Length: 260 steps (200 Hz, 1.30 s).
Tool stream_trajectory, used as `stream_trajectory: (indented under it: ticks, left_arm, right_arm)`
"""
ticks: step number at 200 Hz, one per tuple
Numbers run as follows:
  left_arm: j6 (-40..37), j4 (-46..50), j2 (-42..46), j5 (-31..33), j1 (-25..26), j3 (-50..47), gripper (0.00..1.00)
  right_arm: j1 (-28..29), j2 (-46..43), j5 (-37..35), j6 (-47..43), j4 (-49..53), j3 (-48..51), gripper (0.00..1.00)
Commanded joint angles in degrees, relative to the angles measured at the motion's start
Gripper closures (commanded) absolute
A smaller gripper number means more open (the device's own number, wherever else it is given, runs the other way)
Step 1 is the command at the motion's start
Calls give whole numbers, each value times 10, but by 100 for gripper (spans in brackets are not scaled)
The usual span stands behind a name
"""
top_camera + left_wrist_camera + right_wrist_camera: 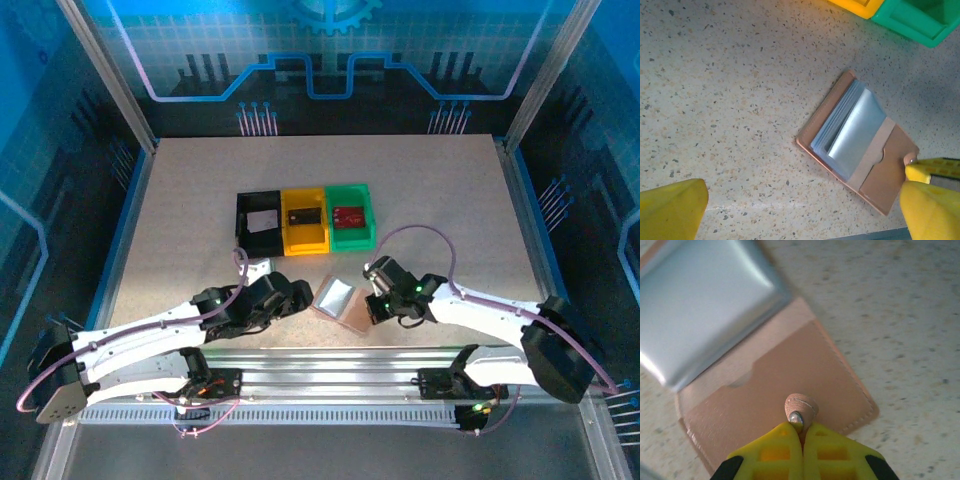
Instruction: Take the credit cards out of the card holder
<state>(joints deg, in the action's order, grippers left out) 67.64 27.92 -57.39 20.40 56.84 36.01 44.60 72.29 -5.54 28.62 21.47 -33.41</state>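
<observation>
The tan-pink card holder lies open on the table between my two grippers, its pale silver-grey sleeves facing up. My right gripper is shut on the small snap tab at the edge of the tan flap. My left gripper hovers open just left of the card holder, nothing between its yellow fingers. A white card lies in the black tray, a dark card in the yellow tray, a red card in the green tray. I cannot tell whether the sleeves hold cards.
The black tray, yellow tray and green tray stand in a row just beyond the card holder. Bare speckled tabletop lies on either side and behind. The metal rail marks the near edge.
</observation>
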Motion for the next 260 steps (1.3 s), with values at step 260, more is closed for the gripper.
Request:
stream_trajectory:
  ticks: [260]
  left_arm:
    - [-57,-320,-72,-143,-73,-84,1]
  right_arm:
    - [-4,148,0,-92,-116,-43,100]
